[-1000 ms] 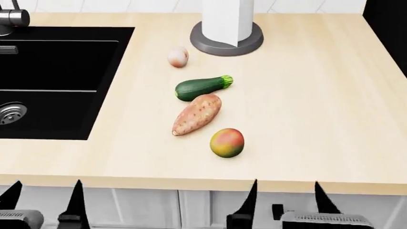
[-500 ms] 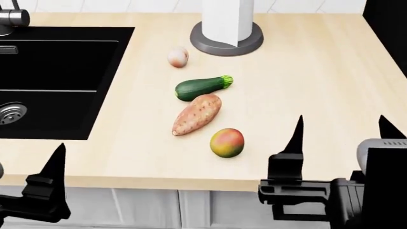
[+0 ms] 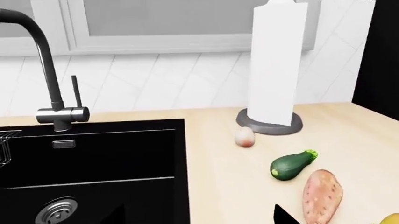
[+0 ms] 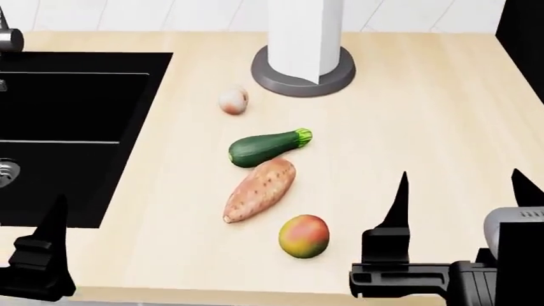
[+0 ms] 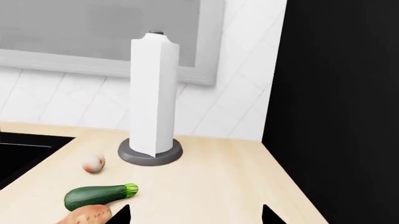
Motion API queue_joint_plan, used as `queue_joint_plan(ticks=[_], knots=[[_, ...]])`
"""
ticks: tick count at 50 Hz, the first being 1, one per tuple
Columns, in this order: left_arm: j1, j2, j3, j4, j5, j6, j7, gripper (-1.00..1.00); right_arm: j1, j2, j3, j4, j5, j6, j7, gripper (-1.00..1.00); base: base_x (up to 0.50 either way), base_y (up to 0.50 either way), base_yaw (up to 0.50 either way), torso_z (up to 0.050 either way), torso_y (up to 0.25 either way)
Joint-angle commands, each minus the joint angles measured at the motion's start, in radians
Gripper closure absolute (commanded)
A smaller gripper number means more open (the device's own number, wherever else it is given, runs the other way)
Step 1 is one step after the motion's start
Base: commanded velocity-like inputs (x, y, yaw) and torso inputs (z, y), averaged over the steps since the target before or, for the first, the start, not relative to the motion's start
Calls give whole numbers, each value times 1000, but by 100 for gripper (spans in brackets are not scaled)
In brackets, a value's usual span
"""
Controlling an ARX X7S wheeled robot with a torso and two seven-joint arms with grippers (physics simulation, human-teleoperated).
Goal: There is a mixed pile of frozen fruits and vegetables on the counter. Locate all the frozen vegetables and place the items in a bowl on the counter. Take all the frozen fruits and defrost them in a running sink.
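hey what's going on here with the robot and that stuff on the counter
Nothing is held yet. The zucchini, sweet potato, mango and small garlic-like bulb all lie on the counter, next to the paper-towel roll. The right gripper hovers open over the counter's near right part, beside the mango, jaws spread. Only one finger of the left gripper shows, by the sink. No bowl is in view.

The counter [image 4: 425, 115] looked like smooth, pale wood, matt. The sink [image 4: 68, 127] was flat black, the faucet [image 3: 53, 88] dull dark metal. The zucchini [image 4: 264, 148] had a glossy skin.
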Motion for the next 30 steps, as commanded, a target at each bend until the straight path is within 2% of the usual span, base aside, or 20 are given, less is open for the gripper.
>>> queue_joint_plan(ticks=[1,4,5,11,12,15,19,27,30], knots=[[29,-9,-1,-2,11,19,5,-100,-3,19,-29,10,13,-39,16,-100,418,0,0,0,0],[41,-12,0,-1,17,29,11,-100,4,21,-24,11,33,-33,28,-100,419,0,0,0,0],[14,5,36,-19,38,26,3,-100,3,22,-25,12,34,-34,30,-100,418,0,0,0,0],[54,-22,-11,3,8,34,12,-100,-14,30,-52,22,5,-69,20,-100,421,0,0,0,0],[35,-9,18,-11,30,35,7,-100,-17,32,-52,22,6,-71,21,-100,426,0,0,0,0],[71,-32,-28,10,-3,40,16,-100,-16,36,-47,24,18,-73,28,-100,421,0,0,0,0],[24,-4,42,-26,44,40,5,-100,-11,39,-49,28,33,-74,39,-100,421,0,0,0,0],[47,-11,44,-26,55,59,15,-100,-13,42,-60,38,47,-80,54,-100,418,0,0,0,2],[46,-11,51,-31,61,63,16,-100,26,-11,-3,115,234,-28,149,-100,33,0,0,0,0]])
